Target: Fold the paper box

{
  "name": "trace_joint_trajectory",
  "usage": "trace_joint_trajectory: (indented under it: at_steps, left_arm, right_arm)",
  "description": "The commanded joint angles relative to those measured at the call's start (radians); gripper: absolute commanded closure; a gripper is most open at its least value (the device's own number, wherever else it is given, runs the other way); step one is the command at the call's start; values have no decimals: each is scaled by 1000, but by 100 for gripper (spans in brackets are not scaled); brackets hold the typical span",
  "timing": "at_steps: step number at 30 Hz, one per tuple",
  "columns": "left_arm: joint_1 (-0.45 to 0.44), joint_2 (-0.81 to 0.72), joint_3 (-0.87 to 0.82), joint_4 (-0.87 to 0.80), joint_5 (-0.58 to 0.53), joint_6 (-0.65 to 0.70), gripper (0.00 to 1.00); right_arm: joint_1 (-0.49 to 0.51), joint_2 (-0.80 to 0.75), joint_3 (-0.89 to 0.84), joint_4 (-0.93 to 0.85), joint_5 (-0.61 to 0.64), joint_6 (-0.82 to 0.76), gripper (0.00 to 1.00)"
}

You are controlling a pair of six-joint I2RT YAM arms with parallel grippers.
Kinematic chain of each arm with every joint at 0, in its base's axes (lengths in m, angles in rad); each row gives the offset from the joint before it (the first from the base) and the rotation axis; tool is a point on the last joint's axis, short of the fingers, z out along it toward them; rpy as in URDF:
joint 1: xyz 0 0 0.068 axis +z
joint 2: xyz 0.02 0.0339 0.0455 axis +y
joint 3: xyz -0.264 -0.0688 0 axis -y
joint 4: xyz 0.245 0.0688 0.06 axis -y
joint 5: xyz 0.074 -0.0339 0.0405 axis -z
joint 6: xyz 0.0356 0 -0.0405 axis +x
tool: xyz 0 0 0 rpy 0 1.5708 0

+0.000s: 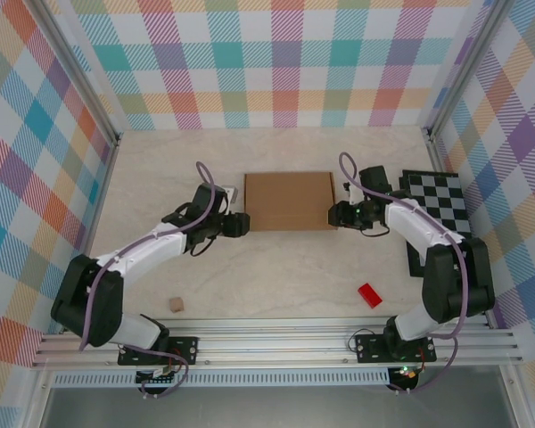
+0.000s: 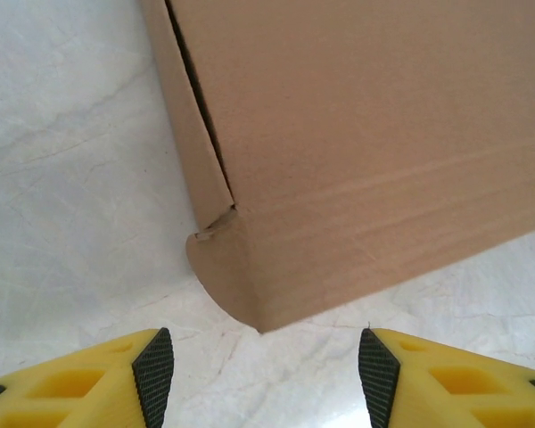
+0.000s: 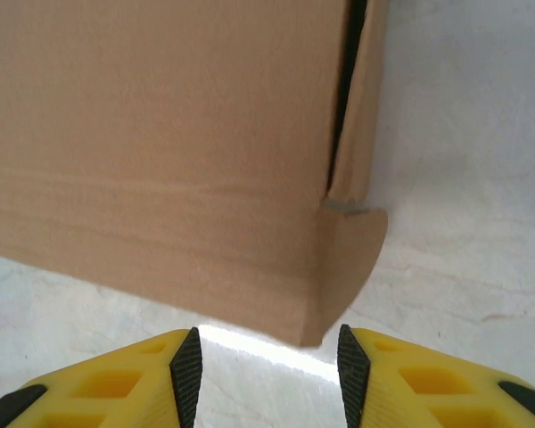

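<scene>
The paper box (image 1: 290,201) lies closed and flat in the middle of the surface (image 1: 276,276), between my two arms. My left fingers (image 2: 152,374) stand wide apart at its near left corner. The rounded corner is just in front of them, and nothing is between the pads. My right fingers (image 3: 185,373) stand a little narrower at the near right corner and also hold nothing. A small red block (image 1: 369,295) and a tan cube (image 1: 175,305) lie nearer to my bases, well apart from the box.
</scene>
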Motion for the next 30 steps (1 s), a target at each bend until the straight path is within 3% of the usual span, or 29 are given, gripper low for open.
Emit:
trace_joint_trajectory:
  at_steps: [1,12,30]
  left_arm:
    - [10,64,9,88,64,0,40]
    - [9,198,53,131,88,13,43]
    - [-39,249,96,159,140,-16,59]
  right_arm:
    - [2,29,-6,87,14,29,53]
    - [2,94,-14,114,41,0,53]
    - [2,131,-11,151,-70,38,55]
